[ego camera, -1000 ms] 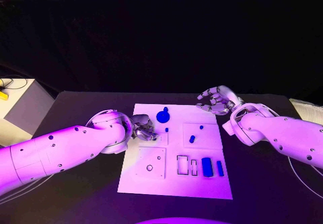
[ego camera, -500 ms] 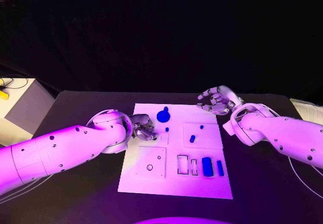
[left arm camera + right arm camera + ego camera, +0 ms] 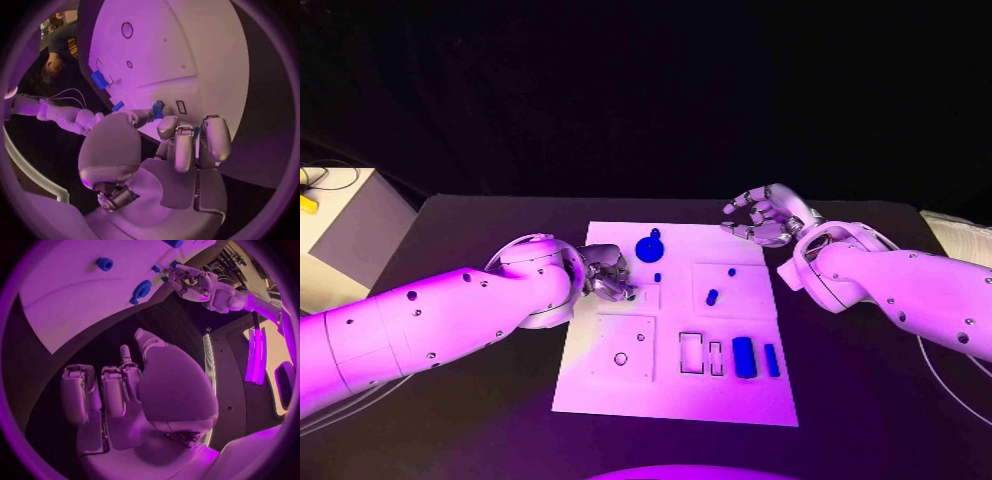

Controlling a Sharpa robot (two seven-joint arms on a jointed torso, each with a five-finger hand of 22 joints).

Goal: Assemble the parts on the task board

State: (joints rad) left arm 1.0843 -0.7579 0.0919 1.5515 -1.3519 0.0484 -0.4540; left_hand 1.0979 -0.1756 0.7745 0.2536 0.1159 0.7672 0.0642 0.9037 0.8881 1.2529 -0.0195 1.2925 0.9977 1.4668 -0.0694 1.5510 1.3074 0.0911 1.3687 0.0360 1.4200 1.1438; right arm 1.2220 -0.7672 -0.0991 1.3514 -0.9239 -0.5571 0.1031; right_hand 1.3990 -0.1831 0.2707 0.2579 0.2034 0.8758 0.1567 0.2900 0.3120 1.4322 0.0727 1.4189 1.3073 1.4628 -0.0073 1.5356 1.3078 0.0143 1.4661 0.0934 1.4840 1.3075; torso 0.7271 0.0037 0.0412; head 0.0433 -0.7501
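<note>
The white task board lies in the middle of the table. My left hand hovers over its upper left area, beside a small rectangular slot. In the left wrist view the thumb and a finger of the left hand pinch a small blue part. A round blue knob, a tiny blue peg and a short blue peg stand on the board. Two blue bars lie at the lower right. My right hand hangs off the board's upper right corner, its fingers apart around nothing.
A pale box stands at the table's left edge. Empty rectangular slots sit left of the blue bars, and a round hole is in the lower left plate. Black table surrounds the board.
</note>
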